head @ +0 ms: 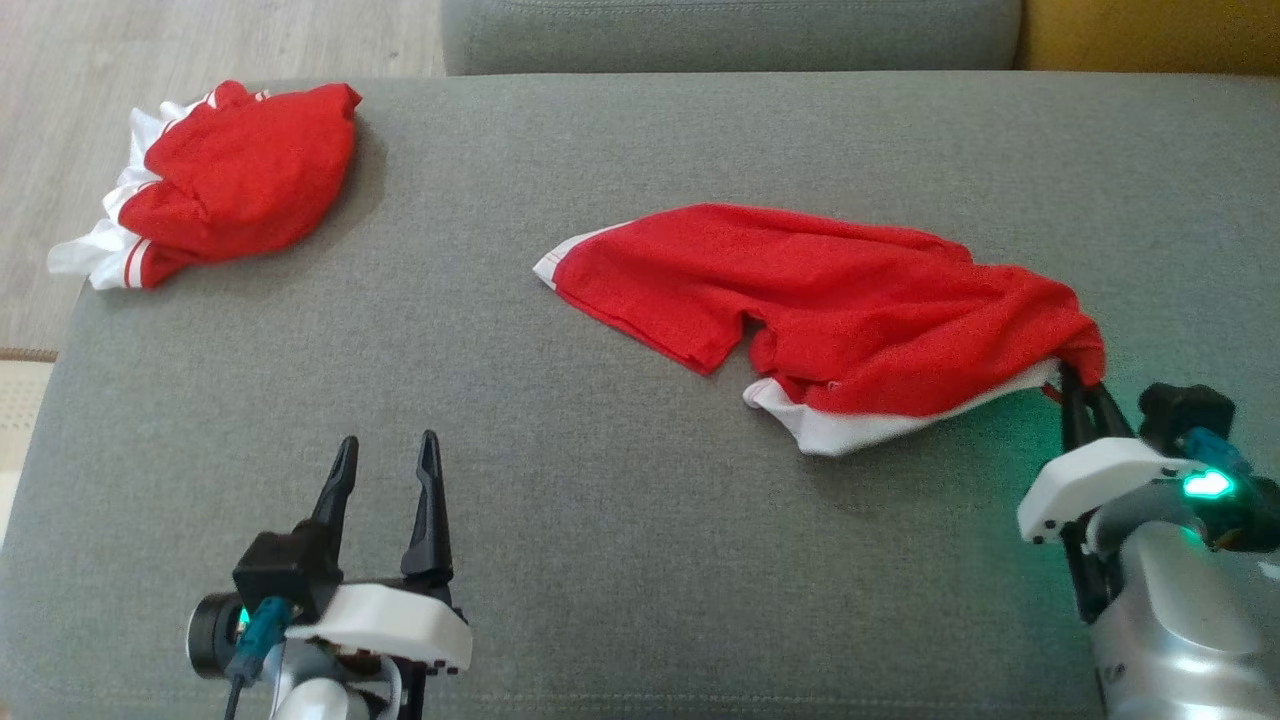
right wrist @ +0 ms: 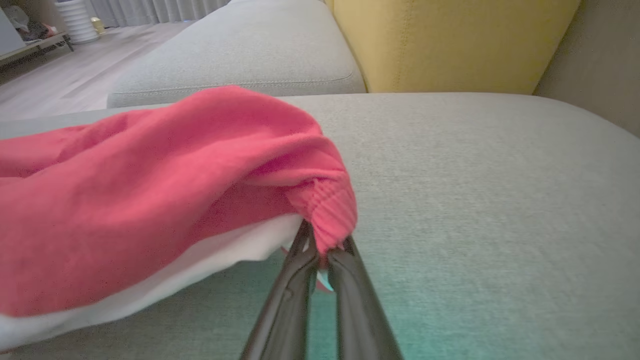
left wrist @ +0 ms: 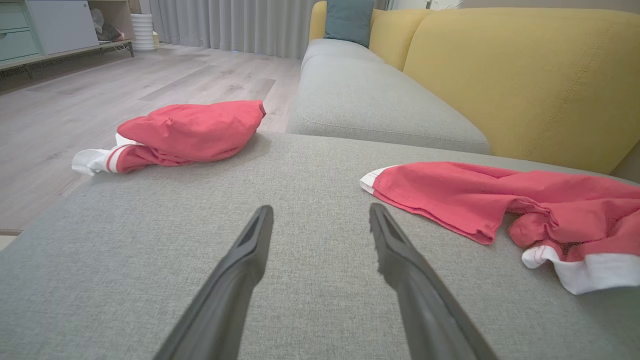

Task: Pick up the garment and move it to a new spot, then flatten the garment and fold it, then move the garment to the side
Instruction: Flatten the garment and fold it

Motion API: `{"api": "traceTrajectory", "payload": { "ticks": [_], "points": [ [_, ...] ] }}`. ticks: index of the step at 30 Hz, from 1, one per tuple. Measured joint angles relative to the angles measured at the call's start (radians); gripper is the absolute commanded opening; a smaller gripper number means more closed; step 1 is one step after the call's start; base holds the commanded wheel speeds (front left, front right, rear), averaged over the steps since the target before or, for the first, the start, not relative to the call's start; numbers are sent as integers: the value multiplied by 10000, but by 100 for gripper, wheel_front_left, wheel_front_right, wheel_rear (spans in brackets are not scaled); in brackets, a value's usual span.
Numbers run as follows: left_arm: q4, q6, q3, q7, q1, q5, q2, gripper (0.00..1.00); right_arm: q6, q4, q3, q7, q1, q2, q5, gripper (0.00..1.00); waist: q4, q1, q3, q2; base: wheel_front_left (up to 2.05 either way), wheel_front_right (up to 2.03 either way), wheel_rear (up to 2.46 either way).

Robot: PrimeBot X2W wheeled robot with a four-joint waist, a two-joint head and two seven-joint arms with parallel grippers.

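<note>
Garment (head: 820, 300), red with white trim, lies crumpled near the right edge of the grey cushion (head: 640, 560), its ribbed hem pinched by the right gripper (head: 1085, 390), fingers closed. The left gripper (head: 388, 450) hangs wide open, empty. A steady, high lift should keep trailing cloth from dragging.

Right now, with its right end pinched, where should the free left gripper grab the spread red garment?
Probably the white-trimmed corner of the red garment, approached from the left: it lies flat at the end nearest the open left gripper.
</note>
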Motion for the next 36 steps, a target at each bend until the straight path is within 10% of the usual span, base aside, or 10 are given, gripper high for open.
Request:
{"api": "traceTrajectory", "payload": {
  "ticks": [4, 7, 24, 36],
  "points": [
    [2, 0, 15, -2, 31, 0, 0, 100, 0, -4, -288, 21, -1, -142, -284, 0, -91, 0, -82, 0, 0, 0, 0],
    [2, -2, 15, 0, 31, 0, 0, 100, 0, 12, -401, 113, -5, -222, -485, 100, -181, 0, -127, 0, 0, 0, 0],
    [-59, 44, 17, -2, 303, 0, 0, 100, 0, -2209, -725, 82, 824, -270, -681, 100, -491, 0, -280, 0, 0, 0, 0],
    [-92, 27, -173, 0, 215, 0, -2, 100, 0, -3308, 3685, 907, 1212, 88, 447, 100, -149, 0, -167, 0, 0, 0, 0]
  ]
}}
